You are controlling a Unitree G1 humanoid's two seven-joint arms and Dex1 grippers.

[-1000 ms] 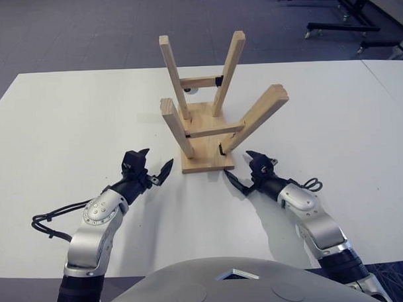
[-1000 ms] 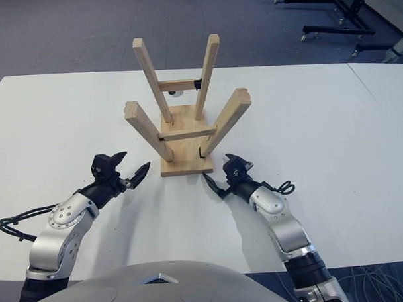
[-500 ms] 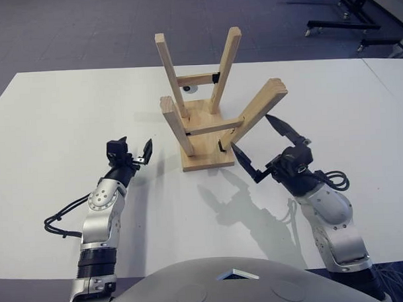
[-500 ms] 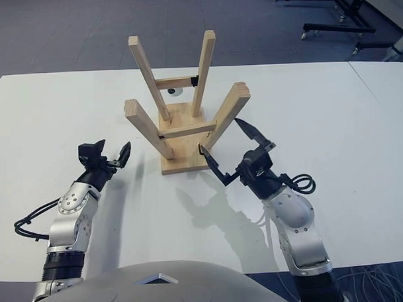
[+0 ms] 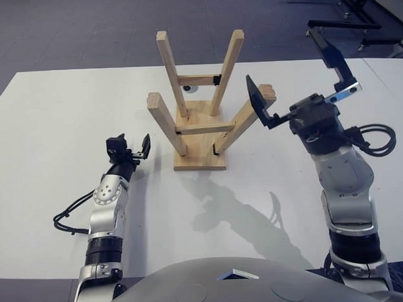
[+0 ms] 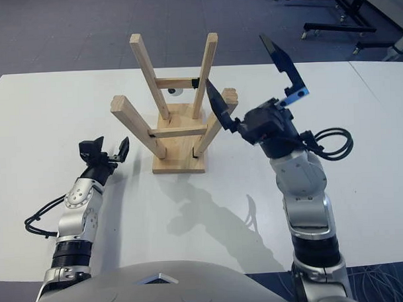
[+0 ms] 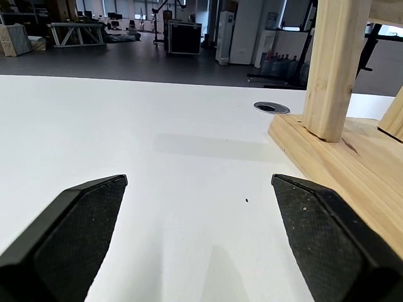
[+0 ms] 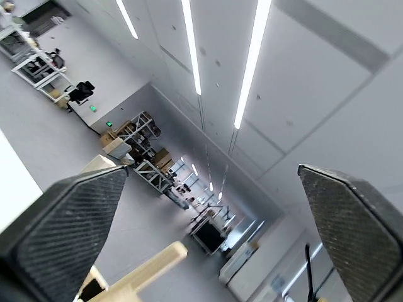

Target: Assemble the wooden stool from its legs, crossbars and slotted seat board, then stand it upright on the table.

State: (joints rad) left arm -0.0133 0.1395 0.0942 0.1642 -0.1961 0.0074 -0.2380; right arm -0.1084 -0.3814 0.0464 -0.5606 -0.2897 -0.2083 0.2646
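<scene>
The wooden stool (image 5: 200,139) lies upside down on the white table (image 5: 68,122), seat board flat, legs and crossbars pointing up. One leg (image 5: 245,117) leans out to the right. My left gripper (image 5: 128,145) is open, low over the table just left of the seat board. In the left wrist view its fingers (image 7: 69,233) frame bare table, with the seat board's edge (image 7: 334,163) beyond. My right gripper (image 5: 295,75) is raised to the right of the stool, wide open and empty; one finger (image 5: 256,101) is close beside the leaning leg's tip. The right wrist view looks up at the ceiling.
A small round grommet (image 5: 188,88) sits in the table behind the stool. A black cable (image 5: 68,218) loops beside my left arm. Wheeled metal frames (image 5: 342,20) stand on the floor beyond the table's far right.
My right arm has lifted off the table, up and to the right, still wide open beside the leaning leg. My left gripper has moved left. The stool has turned slightly.
</scene>
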